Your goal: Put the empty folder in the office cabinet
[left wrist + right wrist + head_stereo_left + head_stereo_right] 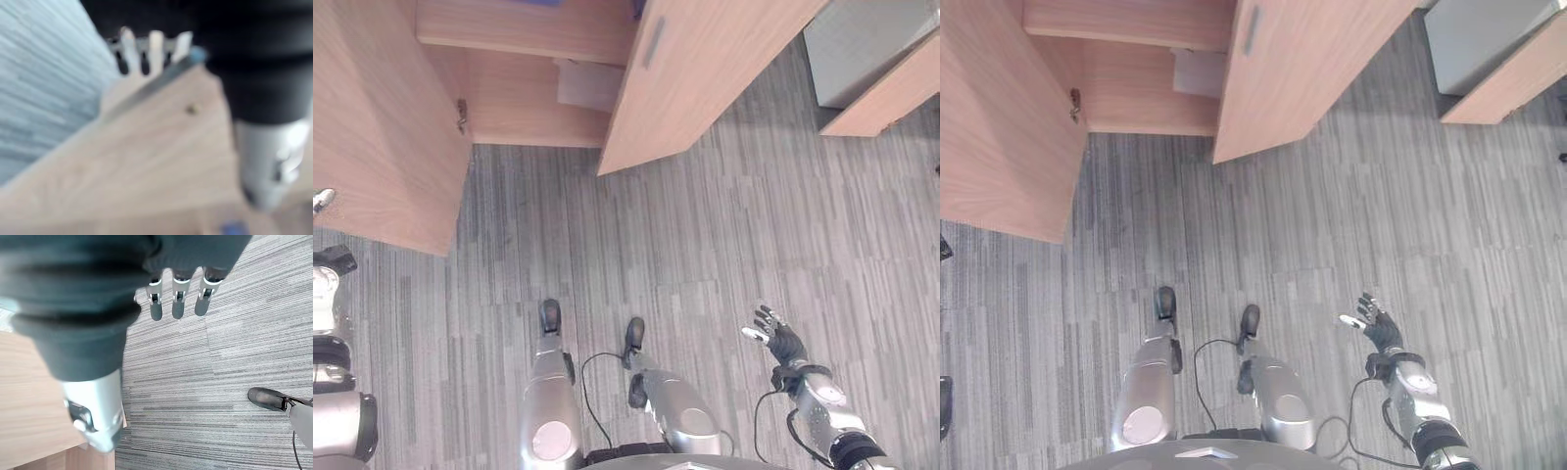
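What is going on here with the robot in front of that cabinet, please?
The robot stands on grey carpet before a light wooden office cabinet with both doors swung open. A pale flat folder lies on the cabinet's lower shelf. The right robot hand hangs open over the floor, holding nothing. The left robot hand has straight fingers at the edge of the left wooden door.

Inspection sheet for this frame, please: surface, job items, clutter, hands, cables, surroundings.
Surface: grey striped carpet floor.
Job's things: office cabinet with both doors swung open; a pale flat thing, probably the folder, lies on its lower shelf.
Clutter: nothing seen.
Hands: right hand open, holding nothing, over the floor; left hand at the edge of a wooden panel, too blurred to read.
Cables: thin black cables by the robot's legs and right arm.
Surroundings: grey box and a wooden unit to the right of the cabinet.
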You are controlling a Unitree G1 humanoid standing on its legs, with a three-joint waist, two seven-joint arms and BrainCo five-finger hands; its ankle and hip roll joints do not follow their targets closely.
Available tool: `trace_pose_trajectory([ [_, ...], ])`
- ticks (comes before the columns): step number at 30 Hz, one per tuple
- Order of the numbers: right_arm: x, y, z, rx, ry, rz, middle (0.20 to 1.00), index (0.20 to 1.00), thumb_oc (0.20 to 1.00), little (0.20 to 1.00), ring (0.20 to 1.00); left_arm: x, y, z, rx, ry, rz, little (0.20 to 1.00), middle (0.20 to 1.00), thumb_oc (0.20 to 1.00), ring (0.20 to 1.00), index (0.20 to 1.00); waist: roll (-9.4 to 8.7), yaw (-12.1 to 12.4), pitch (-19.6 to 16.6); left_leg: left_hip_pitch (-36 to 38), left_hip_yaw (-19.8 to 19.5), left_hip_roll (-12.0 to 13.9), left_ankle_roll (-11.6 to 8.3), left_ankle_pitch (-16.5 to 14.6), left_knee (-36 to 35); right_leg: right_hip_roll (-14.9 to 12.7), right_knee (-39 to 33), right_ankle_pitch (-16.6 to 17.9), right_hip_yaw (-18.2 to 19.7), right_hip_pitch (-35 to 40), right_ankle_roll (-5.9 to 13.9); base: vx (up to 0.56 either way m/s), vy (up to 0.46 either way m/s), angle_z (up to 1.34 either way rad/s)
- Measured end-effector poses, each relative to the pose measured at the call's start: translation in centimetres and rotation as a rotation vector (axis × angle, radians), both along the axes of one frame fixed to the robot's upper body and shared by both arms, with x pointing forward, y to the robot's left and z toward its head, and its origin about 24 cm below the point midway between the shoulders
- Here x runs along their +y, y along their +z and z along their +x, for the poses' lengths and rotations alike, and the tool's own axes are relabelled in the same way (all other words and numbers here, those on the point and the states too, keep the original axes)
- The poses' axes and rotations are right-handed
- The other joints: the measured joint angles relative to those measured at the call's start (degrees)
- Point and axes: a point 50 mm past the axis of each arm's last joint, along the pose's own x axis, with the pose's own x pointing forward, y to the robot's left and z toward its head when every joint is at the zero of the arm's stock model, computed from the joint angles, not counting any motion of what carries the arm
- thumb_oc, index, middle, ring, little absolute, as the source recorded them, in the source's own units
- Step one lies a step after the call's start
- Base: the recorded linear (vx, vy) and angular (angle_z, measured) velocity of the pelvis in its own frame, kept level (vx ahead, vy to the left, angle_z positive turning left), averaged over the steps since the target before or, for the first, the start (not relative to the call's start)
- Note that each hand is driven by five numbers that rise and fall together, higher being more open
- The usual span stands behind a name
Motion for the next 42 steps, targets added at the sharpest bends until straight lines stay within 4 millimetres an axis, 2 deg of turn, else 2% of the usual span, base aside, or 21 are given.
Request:
trace_pose_trajectory([
  [1,0.0,0.0,0.0,0.000,0.000,0.000,1.000,1.000,1.000,1.000,1.000,0.0,0.0,0.0,0.000,0.000,0.000,1.000,1.000,1.000,1.000,1.000,0.00,0.00,0.00,0.00,0.00,0.00,0.00,0.00,0.00,0.00,0.00,0.00,0.00,0.00,0.00,0.03,-0.114,-0.19],
  [2,0.8,-0.4,-0.4,0.009,-0.011,0.021,1.000,1.000,1.000,1.000,1.000,-2.1,-3.7,0.1,0.051,-0.041,-0.084,1.000,1.000,1.000,1.000,1.000,-0.08,-0.27,-0.06,1.65,0.50,0.28,-0.51,0.36,-0.66,0.16,-0.36,-0.08,0.80,0.88,-0.08,0.01,-0.042,-0.13],
  [3,0.8,-0.4,-0.4,0.009,-0.011,0.021,1.000,1.000,1.000,1.000,1.000,-2.1,-3.7,0.1,0.051,-0.041,-0.084,1.000,1.000,1.000,1.000,1.000,-0.08,-0.27,-0.06,1.65,0.50,0.28,-0.51,0.36,-0.66,0.16,-0.36,-0.08,0.80,0.88,-0.08,0.02,-0.083,-0.26],
  [4,1.4,-0.8,-0.9,0.024,0.001,0.036,1.000,1.000,1.000,1.000,1.000,-3.9,-7.0,-0.3,0.109,-0.065,-0.157,1.000,1.000,1.000,1.000,1.000,-0.18,-0.40,-0.13,2.97,1.26,0.42,-0.71,0.54,-1.33,0.02,-0.71,-0.19,1.50,1.70,-0.24,0.01,-0.040,-0.13],
  [7,2.1,-1.3,-1.2,0.049,0.019,0.042,1.000,1.000,1.000,1.000,1.000,-6.3,-9.3,0.1,0.170,-0.150,-0.181,1.000,1.000,1.000,1.000,1.000,-0.65,-1.50,-0.49,3.95,2.95,1.09,-1.04,0.91,-1.81,0.46,-0.76,-0.84,2.84,0.90,-0.59,0.03,-0.049,-0.28],
  [9,2.1,-1.3,-1.2,0.049,0.019,0.042,1.000,1.000,1.000,1.000,1.000,-6.3,-9.3,0.1,0.170,-0.150,-0.181,1.000,1.000,1.000,1.000,1.000,-0.65,-1.50,-0.49,3.95,2.95,1.09,-1.04,0.91,-1.81,0.46,-0.76,-0.84,2.84,0.90,-0.59,0.01,-0.031,-0.26],
  [13,1.9,-1.6,-1.8,0.074,-0.004,0.034,1.000,1.000,1.000,1.000,1.000,-8.1,-9.6,1.0,0.187,-0.248,-0.182,1.000,1.000,1.000,1.000,1.000,-0.24,-5.24,-1.00,7.06,4.99,1.13,-1.31,2.29,-5.38,0.25,-0.80,-0.35,4.04,1.74,-0.57,0.06,-0.054,-0.26],
  [14,1.9,-2.3,-2.8,0.115,-0.025,0.032,1.000,1.000,1.000,1.000,1.000,-10.3,-10.1,2.1,0.181,-0.298,-0.222,1.000,1.000,1.000,1.000,1.000,0.28,-6.34,-1.69,8.98,5.87,1.07,-1.52,2.86,-7.12,0.38,-1.04,-0.44,4.44,1.95,-0.76,0.02,-0.018,-0.11],
  [15,1.9,-2.3,-2.8,0.115,-0.025,0.032,1.000,1.000,1.000,1.000,1.000,-10.3,-10.1,2.1,0.181,-0.298,-0.222,1.000,1.000,1.000,1.000,1.000,0.28,-6.34,-1.69,8.98,5.87,1.07,-1.52,2.86,-7.12,0.38,-1.04,-0.44,4.44,1.95,-0.76,0.05,-0.031,-0.48],
  [16,2.0,-3.6,-4.8,0.189,-0.054,0.033,1.000,1.000,1.000,1.000,1.000,-13.4,-12.4,2.5,0.200,-0.323,-0.339,1.000,1.000,1.000,1.000,1.000,2.42,-8.51,-6.38,11.33,7.95,1.02,-1.79,3.11,-9.93,0.90,-1.07,-0.54,6.42,1.86,-0.92,0.02,-0.012,-0.37],
  [18,1.8,-3.9,-5.6,0.216,-0.063,0.025,1.000,1.000,1.000,1.000,1.000,-14.8,-12.8,2.8,0.228,-0.376,-0.333,1.000,1.000,1.000,1.000,1.000,4.68,-10.04,-8.05,14.19,9.61,0.95,-1.70,4.04,-12.07,1.13,-0.73,0.19,7.67,3.28,-1.02,0.08,0.013,-0.48],
  [19,1.8,-3.9,-5.6,0.216,-0.063,0.025,1.000,1.000,1.000,1.000,1.000,-14.8,-12.8,2.8,0.228,-0.376,-0.333,1.000,1.000,1.000,1.000,1.000,4.68,-10.04,-8.05,14.19,9.61,0.95,-1.70,4.04,-12.07,1.13,-0.73,0.19,7.67,3.28,-1.02,0.09,0.032,-0.53],
  [21,1.7,-4.3,-6.6,0.252,-0.033,-0.017,1.000,1.000,1.000,1.000,1.000,-15.9,-11.3,4.5,0.172,-0.366,-0.336,1.000,1.000,1.000,1.000,1.000,7.29,-12.67,-9.60,17.76,11.35,1.24,-2.06,3.48,-13.02,1.87,-0.77,0.02,8.91,5.29,-1.04,0.03,0.041,-0.40],
  [23,1.4,-4.3,-6.5,0.258,-0.009,-0.048,1.000,1.000,1.000,1.000,1.000,-14.4,-8.9,6.3,0.131,-0.293,-0.298,1.000,1.000,1.000,1.000,1.000,8.34,-13.17,-10.45,18.85,13.74,1.64,-2.42,2.93,-13.59,1.79,-1.05,-0.21,10.72,5.26,-1.24,0.00,0.038,-0.44],
  [24,1.4,-4.3,-6.5,0.258,-0.009,-0.048,1.000,1.000,1.000,1.000,1.000,-14.4,-8.9,6.3,0.131,-0.293,-0.298,1.000,1.000,1.000,1.000,1.000,8.34,-13.17,-10.45,18.85,13.74,1.64,-2.42,2.93,-13.59,1.79,-1.05,-0.21,10.72,5.26,-1.24,-0.01,0.019,-0.32],
  [27,-0.4,-4.1,-6.9,0.275,-0.016,-0.122,1.000,1.000,1.000,1.000,1.000,-9.8,-1.5,7.9,-0.046,-0.152,-0.188,1.000,1.000,1.000,1.000,1.000,8.99,-14.40,-10.73,17.67,13.88,2.06,-3.09,3.13,-13.58,2.06,-1.09,-0.35,10.94,3.82,-0.99,-0.04,0.051,-0.05],
  [32,-2.1,-3.8,-6.9,0.275,-0.041,-0.190,1.000,1.000,1.000,1.000,1.000,-6.1,0.5,6.8,-0.023,-0.030,-0.148,1.000,1.000,1.000,1.000,1.000,10.25,-14.02,-11.23,15.80,13.15,1.76,-2.75,3.56,-13.57,1.67,-0.77,0.65,10.21,2.42,-1.52,-0.05,0.070,0.07],
  [37,-1.9,-3.5,-6.3,0.235,-0.030,-0.219,1.000,1.000,1.000,1.000,1.000,-5.6,-4.3,5.0,0.168,-0.017,-0.234,1.000,1.000,1.000,1.000,1.000,10.31,-11.71,-11.24,15.68,12.29,1.06,-2.68,3.53,-13.58,0.97,-0.77,0.68,9.51,2.77,-1.45,-0.09,0.007,0.11],
  [40,-1.7,-3.4,-5.9,0.214,-0.030,-0.223,1.000,1.000,1.000,1.000,1.000,-7.9,-11.5,2.1,0.376,-0.119,-0.352,1.000,1.000,1.000,1.000,1.000,10.29,-10.04,-11.25,15.79,11.15,0.60,-2.40,3.59,-13.35,0.48,-0.76,0.64,8.29,3.59,-1.41,-0.08,0.021,0.22],
  [41,-1.5,-3.4,-5.7,0.210,-0.032,-0.227,1.000,1.000,1.000,1.000,1.000,-9.7,-15.3,-0.2,0.469,-0.164,-0.424,1.000,1.000,1.000,1.000,1.000,10.28,-9.38,-11.25,16.01,10.90,0.33,-1.97,3.28,-13.57,0.18,-0.76,0.44,8.00,3.95,-1.23,-0.02,0.025,0.08],
  [42,-1.5,-3.4,-5.7,0.210,-0.032,-0.227,1.000,1.000,1.000,1.000,1.000,-9.7,-15.3,-0.2,0.469,-0.164,-0.424,1.000,1.000,1.000,1.000,1.000,10.28,-9.38,-11.25,16.01,10.90,0.33,-1.97,3.28,-13.57,0.18,-0.76,0.44,8.00,3.95,-1.23,-0.01,0.012,0.05],
])
